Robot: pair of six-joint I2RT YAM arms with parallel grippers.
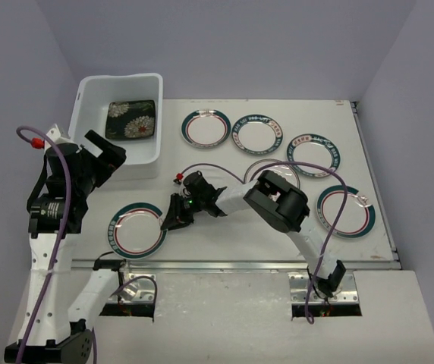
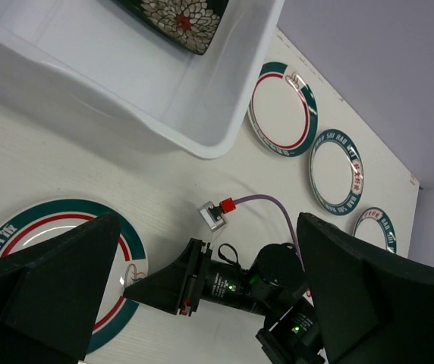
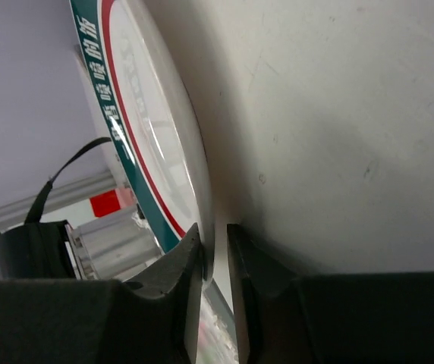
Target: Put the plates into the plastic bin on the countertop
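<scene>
Left tool (image 1: 105, 152): you have it spread wide and holding nothing, poised just off the 6 o'clock wall of the plastic bin (image 1: 88, 95).
Plastic bin: it sits at 10 o'clock on the desk (image 1: 224, 231). One black square plate (image 1: 131, 120) with flower prints lies inside, toward the bin's 3 o'clock side.
Teal-rimmed plate (image 1: 135, 230): it is at 7 o'clock on the desk, outside the bin and close to the metal strip (image 1: 240, 263) along the near edge.
Right tool (image 1: 173, 216): your fingers (image 3: 179, 277) stand narrow, pinching that plate's rim at its 3 o'clock edge, one finger on each face of the rim.
Back-row plates: two round ones (image 1: 205, 127) (image 1: 257, 134) lie almost touching at 12 o'clock, and a third plate (image 1: 316, 150) lies at 1 o'clock.
Right-side plate (image 1: 353, 212): it lies at 4 o'clock on the desk, with the right arm's purple cable (image 1: 331, 227) crossing over it.
</scene>
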